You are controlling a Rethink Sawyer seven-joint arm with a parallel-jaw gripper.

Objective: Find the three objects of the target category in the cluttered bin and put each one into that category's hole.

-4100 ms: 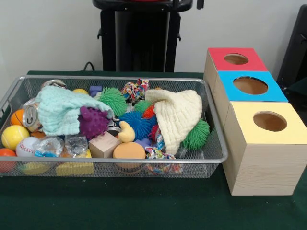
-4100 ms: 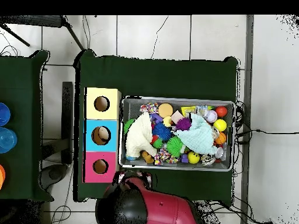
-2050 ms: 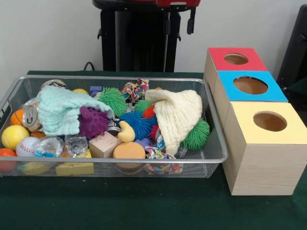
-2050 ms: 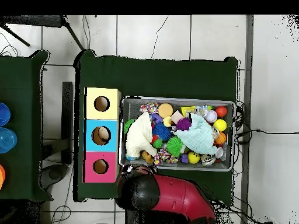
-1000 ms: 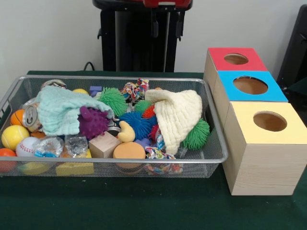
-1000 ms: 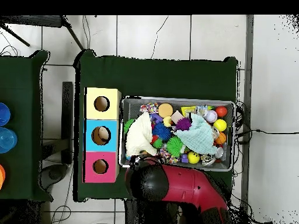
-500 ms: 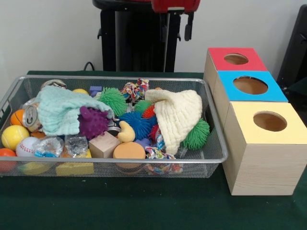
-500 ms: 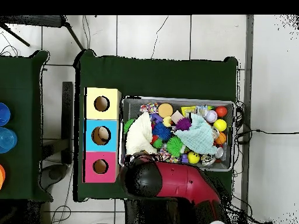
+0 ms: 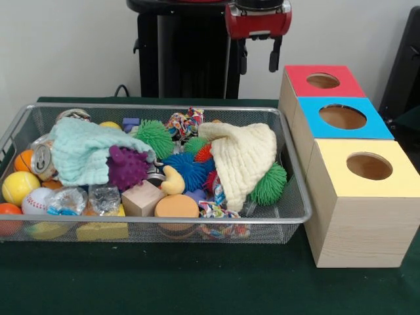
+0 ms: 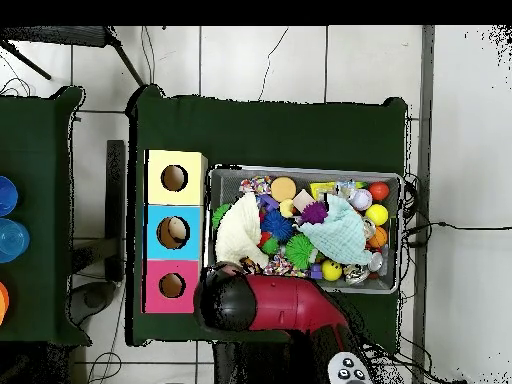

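Observation:
A wire mesh bin holds a heap of toys. In it lie a mint cloth, a cream cloth, a purple spiky ball, a blue spiky ball, green spiky balls, a wooden block and a yellow ball. Right of the bin stand three boxes with round holes: red, blue, yellow. My gripper hangs open and empty above the bin's far right corner, just left of the red box. From overhead the arm hides it.
A drinks can, a baseball, an orange disc and a rope toy also lie in the bin. The cloths hide whatever is beneath them. In the overhead view the boxes stand left of the bin.
My gripper has come lower in the front view. Overhead, the arm's head has shifted. Nothing in the bin has moved.

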